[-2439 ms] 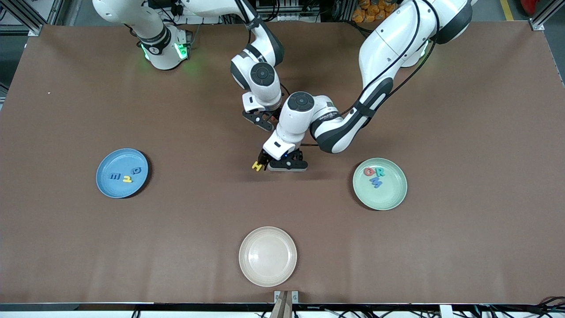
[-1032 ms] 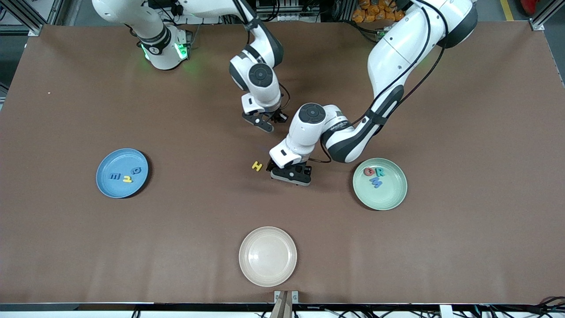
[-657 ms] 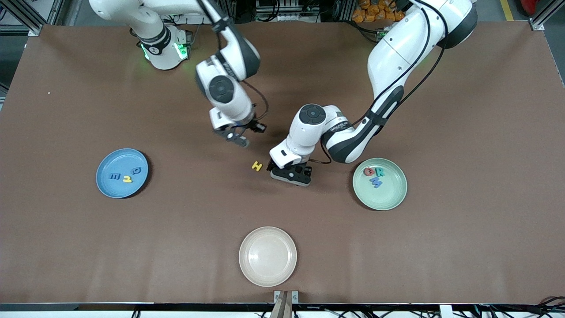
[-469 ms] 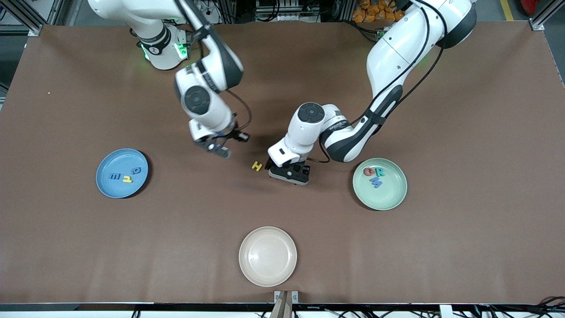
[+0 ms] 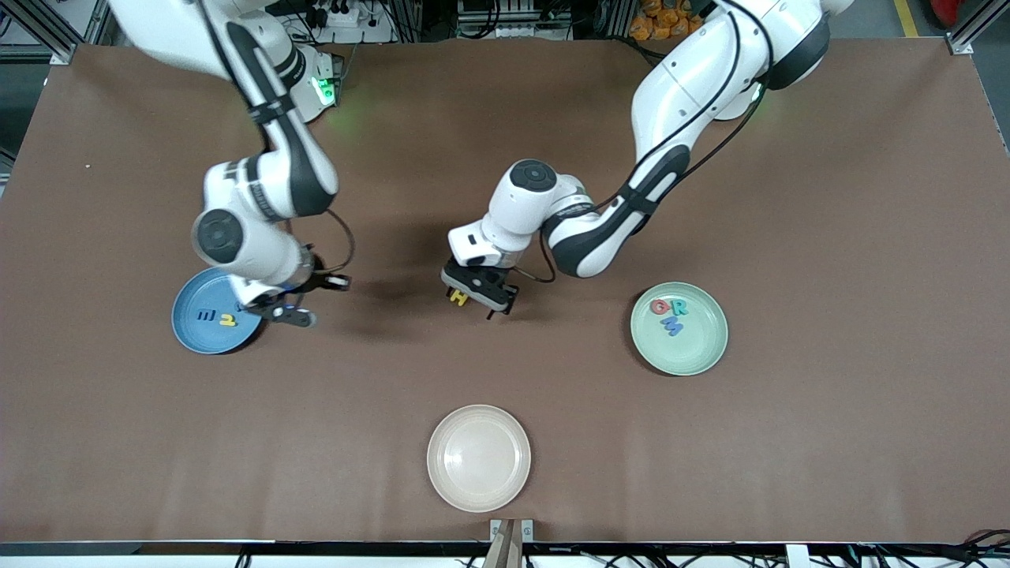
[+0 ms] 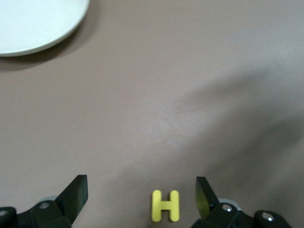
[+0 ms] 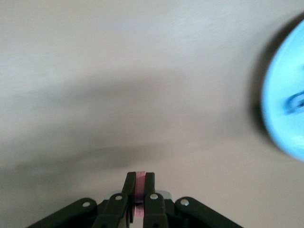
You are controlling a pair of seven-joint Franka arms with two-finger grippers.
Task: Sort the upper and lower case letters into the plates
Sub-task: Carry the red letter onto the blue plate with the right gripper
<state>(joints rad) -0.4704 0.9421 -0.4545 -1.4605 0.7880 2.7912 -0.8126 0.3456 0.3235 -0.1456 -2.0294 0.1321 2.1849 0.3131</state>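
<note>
The left end effector [image 6: 141, 202], fingers apart, straddles a yellow H [image 6: 166, 205] on the worktop [image 5: 789, 442]; it should lower squarely before closing. The right end effector [image 7: 136, 190] clamps a thin pink piece [image 7: 140, 187] beside the blue plate [image 5: 193, 335]; the green plate [image 5: 698, 351] awaits capitals.

Surface [image 5: 789, 442]: uniform matte brown. Blue plate [image 5: 193, 335]: mid blue, carrying two dark blue letters [image 5: 205, 315] and one yellow letter [image 5: 227, 319]. Green plate [image 5: 694, 351]: pale mint, carrying red, green and blue letters. Third plate [image 5: 478, 457]: cream-beige, plain. Letter H [image 6: 165, 205]: yellow. Arms: white with black joints. Piece [image 7: 140, 190] in the right tool [image 7: 139, 184]: pink.
</note>
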